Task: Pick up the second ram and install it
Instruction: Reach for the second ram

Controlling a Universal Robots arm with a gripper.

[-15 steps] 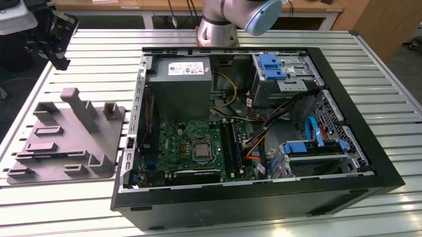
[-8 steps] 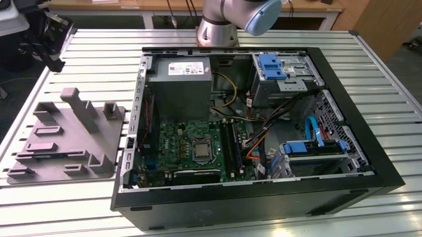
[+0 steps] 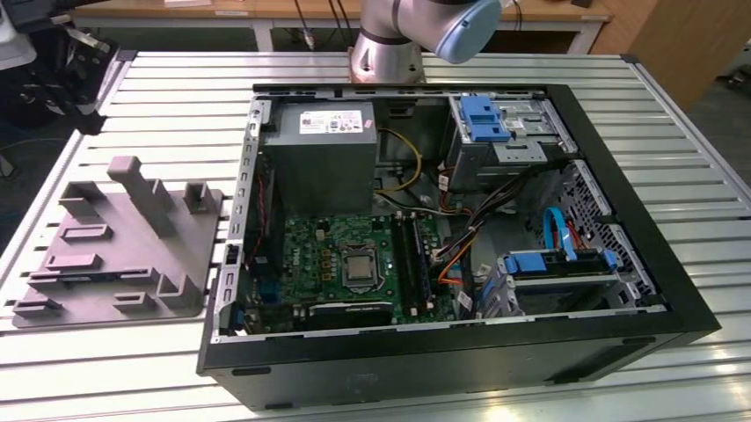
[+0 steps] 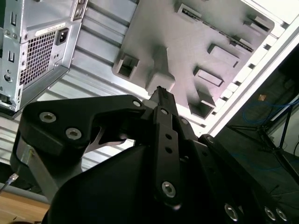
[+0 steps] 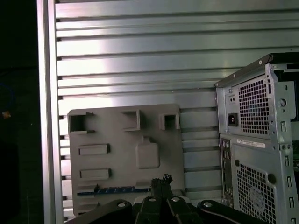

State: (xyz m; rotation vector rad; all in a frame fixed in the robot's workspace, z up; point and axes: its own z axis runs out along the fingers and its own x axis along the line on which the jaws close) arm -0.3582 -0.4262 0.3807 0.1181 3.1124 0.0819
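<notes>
Blue, thin and stiff, the second ram (image 5: 114,190) looks light but fragile, and is best pinched by its long edges, clear of the chips. It sits in the grey holder (image 5: 117,140), long axis along the holder's edge, one end toward the computer case (image 5: 250,158). The gripper (image 5: 162,179) hovers near that end, clenched on nothing.

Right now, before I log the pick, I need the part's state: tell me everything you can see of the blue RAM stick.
In the first wrist view the RAM stick is a long, narrow blue board with a row of small dark chips. It sits lengthwise along one edge of the grey holder on the slatted table. Only the holder appears to touch it; the gripper is apart from it.
</notes>
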